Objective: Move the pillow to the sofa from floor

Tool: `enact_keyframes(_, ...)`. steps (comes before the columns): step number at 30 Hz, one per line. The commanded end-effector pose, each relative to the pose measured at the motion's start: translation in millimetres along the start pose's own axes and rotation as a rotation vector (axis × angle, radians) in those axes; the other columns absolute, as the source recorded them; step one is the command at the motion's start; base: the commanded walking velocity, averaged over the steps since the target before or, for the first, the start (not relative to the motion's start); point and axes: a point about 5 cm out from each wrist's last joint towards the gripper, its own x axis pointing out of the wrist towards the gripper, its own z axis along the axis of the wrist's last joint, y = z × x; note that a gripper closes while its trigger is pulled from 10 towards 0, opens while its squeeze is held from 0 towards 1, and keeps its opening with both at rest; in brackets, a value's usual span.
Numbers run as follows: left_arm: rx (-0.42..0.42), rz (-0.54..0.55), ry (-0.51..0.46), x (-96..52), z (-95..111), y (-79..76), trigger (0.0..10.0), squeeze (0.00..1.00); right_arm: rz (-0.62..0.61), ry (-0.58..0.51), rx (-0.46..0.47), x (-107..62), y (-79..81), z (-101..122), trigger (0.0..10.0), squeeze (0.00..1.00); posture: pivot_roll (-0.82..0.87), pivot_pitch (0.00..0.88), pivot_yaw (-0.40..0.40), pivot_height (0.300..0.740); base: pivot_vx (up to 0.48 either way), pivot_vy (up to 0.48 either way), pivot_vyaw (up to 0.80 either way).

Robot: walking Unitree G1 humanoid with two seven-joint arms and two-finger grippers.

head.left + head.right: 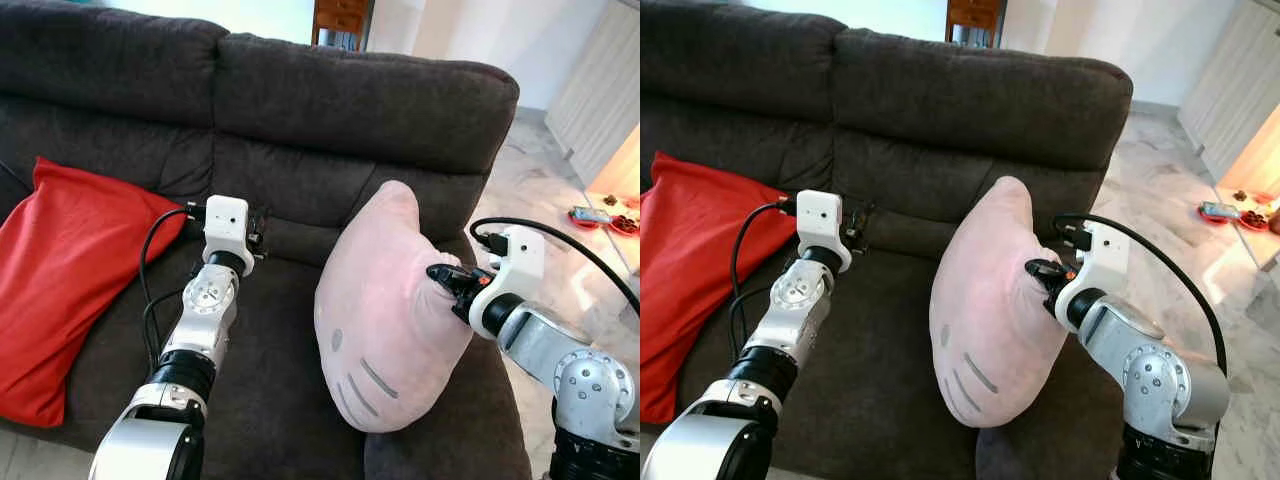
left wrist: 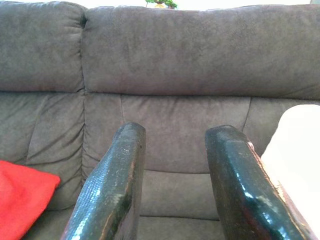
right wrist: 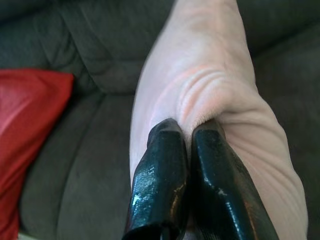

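A pale pink pillow (image 1: 385, 310) with grey whisker marks stands on edge on the right seat of the dark grey sofa (image 1: 340, 110). My right gripper (image 1: 440, 277) is shut on a pinched fold of the pillow's right side; the wrist view shows the fabric bunched between the black fingers (image 3: 167, 165). My left gripper (image 2: 175, 145) is open and holds nothing, raised over the middle seat and pointing at the backrest. The pillow's edge (image 2: 295, 155) lies just beside it.
A red cushion (image 1: 65, 280) leans at the sofa's left end. Pale marble floor (image 1: 525, 185) runs to the right of the sofa, with a low surface holding small items (image 1: 600, 215) at the far right. A wooden cabinet (image 1: 340, 20) stands behind the sofa.
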Motion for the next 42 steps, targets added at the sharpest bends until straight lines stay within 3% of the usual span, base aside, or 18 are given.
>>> enact_keyframes(1,0.008,-0.005,0.01,-1.5,-1,-2.6,10.0,0.0,-0.067,-0.02,0.014,-6.5,-16.1,-4,10.0,0.0,-0.04,0.0,-0.133,0.74,0.0,0.0,0.0)
enact_keyframes(4,0.012,-0.004,0.015,-2.6,-2,-2.1,10.0,0.0,-0.153,0.03,0.069,-5.8,-36.2,-24,10.0,0.0,-0.03,0.0,-0.135,0.74,0.0,0.0,0.0)
enact_keyframes(7,0.014,-0.003,0.015,-2.9,-2,-1.7,10.0,0.0,-0.205,0.079,0.075,-5.5,-47.5,-40,10.0,0.0,-0.03,0.0,-0.135,0.74,0.0,0.0,0.0)
enact_keyframes(10,0.02,0.001,0.015,-2.9,-2,-0.3,10.0,0.0,-0.273,0.125,0.144,-3.8,-61.2,-62,10.0,0.0,-0.02,0.0,-0.134,0.74,0.0,0.0,0.0)
enact_keyframes(12,0.021,0.002,0.015,-2.9,-2,0.3,10.0,0.0,-0.271,0.125,0.157,-2.1,-63.5,-66,10.0,0.0,-0.02,0.0,-0.132,0.74,0.0,0.0,0.0)
enact_keyframes(18,0.032,0.006,0.013,-5.9,-3,1.2,10.0,0.0,-0.266,0.036,0.073,7.8,-69.8,-71,10.0,0.0,-0.02,0.0,-0.124,0.74,0.0,0.0,0.0)
enact_keyframes(26,0.058,-0.01,0.021,-23.5,-14,-1.2,10.0,0.0,-0.259,-0.025,0.06,18.7,-74.0,-81,10.0,0.0,0.0,0.0,-0.122,0.74,0.0,0.0,0.0)
enact_keyframes(27,0.06,-0.003,0.023,-25.6,-15,-0.2,10.0,0.0,-0.259,-0.034,0.059,19.0,-75.0,-82,10.0,0.79,0.0,0.0,-0.121,0.74,0.0,0.0,0.0)
enact_keyframes(28,0.06,0.0,0.024,-26.5,-15,0.3,10.0,0.0,-0.259,-0.044,0.06,19.2,-75.6,-81,10.0,0.98,0.0,0.0,-0.12,0.74,0.0,0.0,0.0)
enact_keyframes(37,0.066,0.024,0.035,-39.5,-20,4.1,10.0,0.0,-0.278,-0.134,0.005,21.0,-80.2,-70,10.0,1.0,0.0,0.0,-0.109,0.74,0.0,0.0,0.0)
enact_keyframes(42,0.069,0.029,0.04,-41.9,-19,5.9,10.0,0.0,-0.279,-0.176,0.017,20.3,-81.7,-65,10.0,1.0,0.0,0.0,-0.097,0.74,0.0,0.0,0.0)
